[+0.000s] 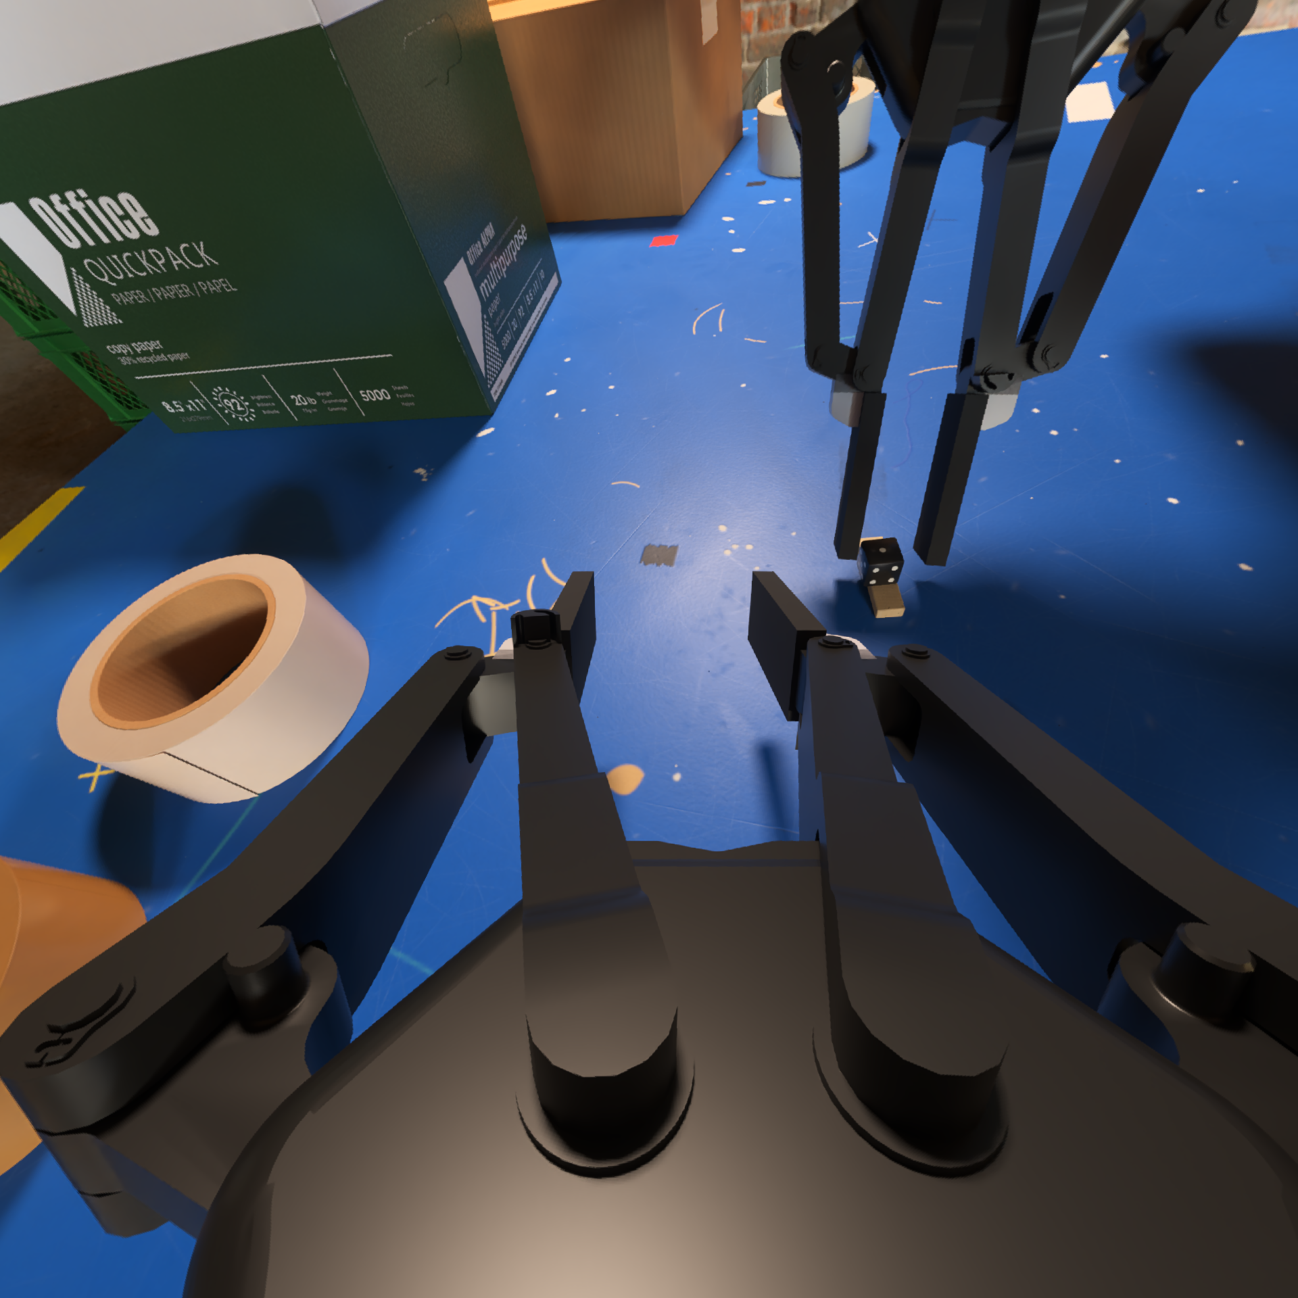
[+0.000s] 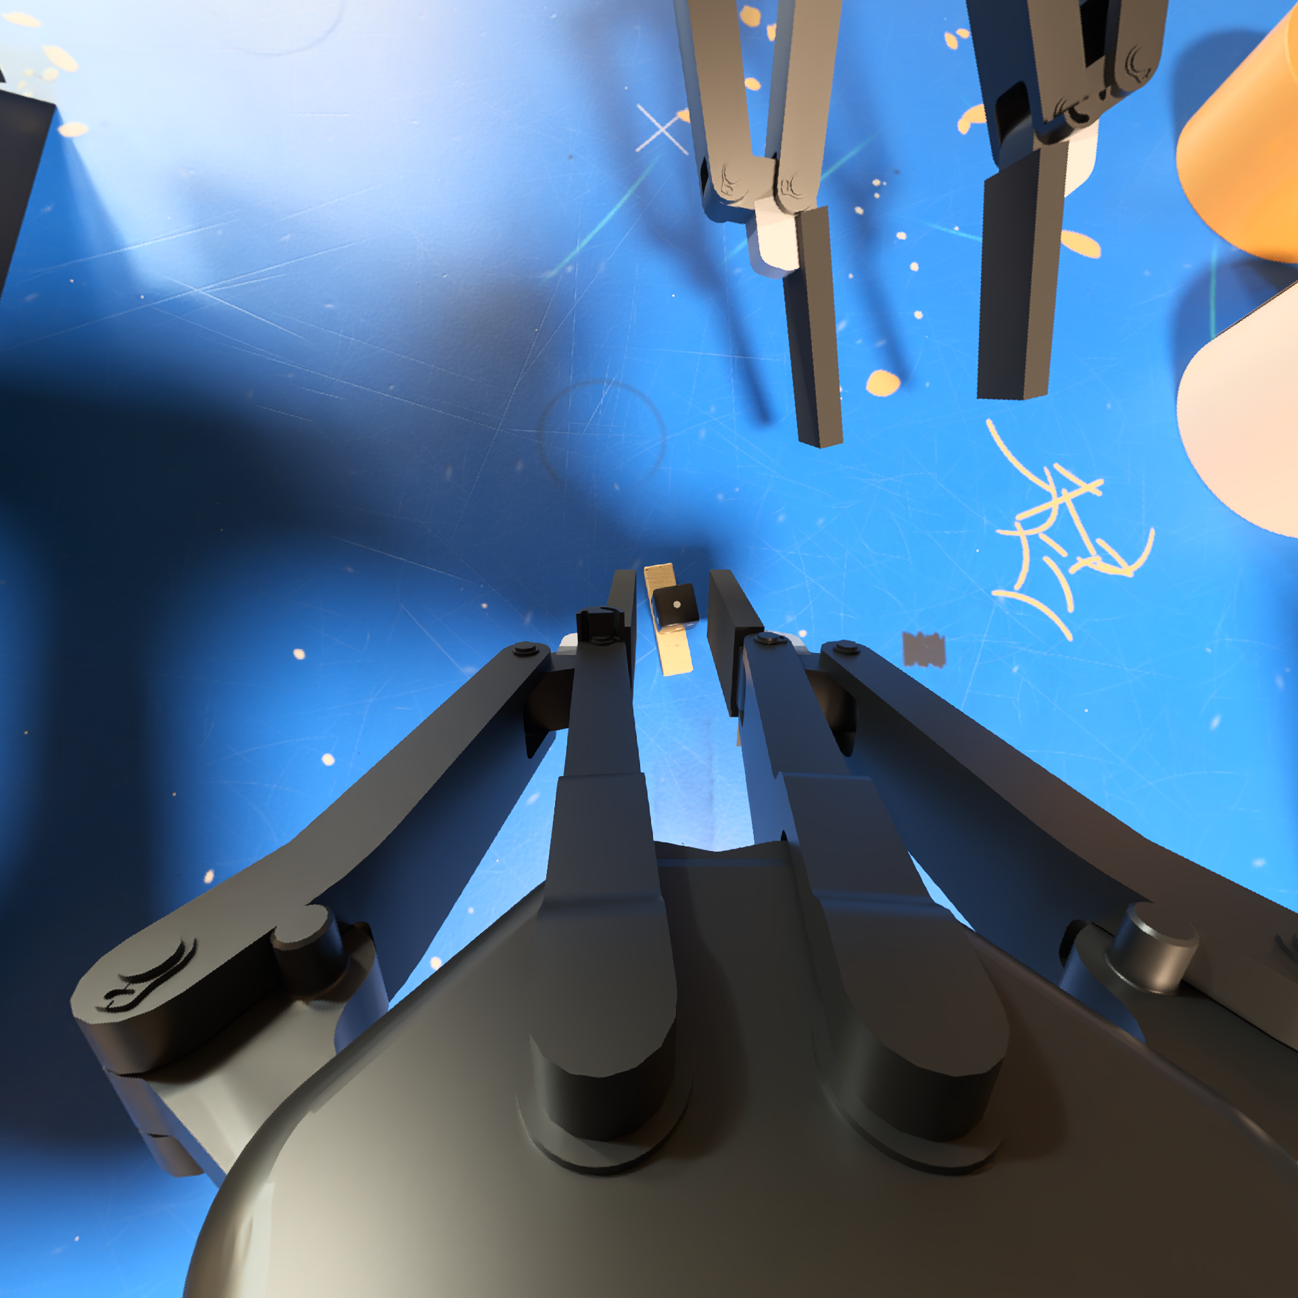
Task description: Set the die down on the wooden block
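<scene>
Right gripper (image 2: 671,593) hangs straight over the small black die with white pips (image 2: 674,605), jaws apart and bracketing it on both sides with a gap showing on each; neither pad looks to be touching. Die rests on the narrow pale wooden block (image 2: 676,653), which lies flat on the scuffed blue tabletop (image 2: 351,632). From the left wrist view the same pair reads clearly: die (image 1: 881,562) on top of the block (image 1: 887,600), right gripper's tips (image 1: 890,555) at about die height either side of it.

Left gripper (image 1: 671,611) parted too, holding nothing, idle over bare tabletop just short of the block.

Judgement: placement looks done or nearly so; the step in hand is a clean release and retreat. Die sits toward one end of the block and slightly askew across its narrow width, so little margin. To do it well: widen the jaws evenly so neither pad drags the die sideways, then lift straight up along the finger axis, no lateral drift until the tips clear the die's top. Keep the left gripper still.

Clutter well apart from the work: white tape roll with brown core (image 1: 211,674), dark green paper carton (image 1: 267,232), brown cardboard box (image 1: 618,105), second pale roll (image 1: 815,130) farther back.
</scene>
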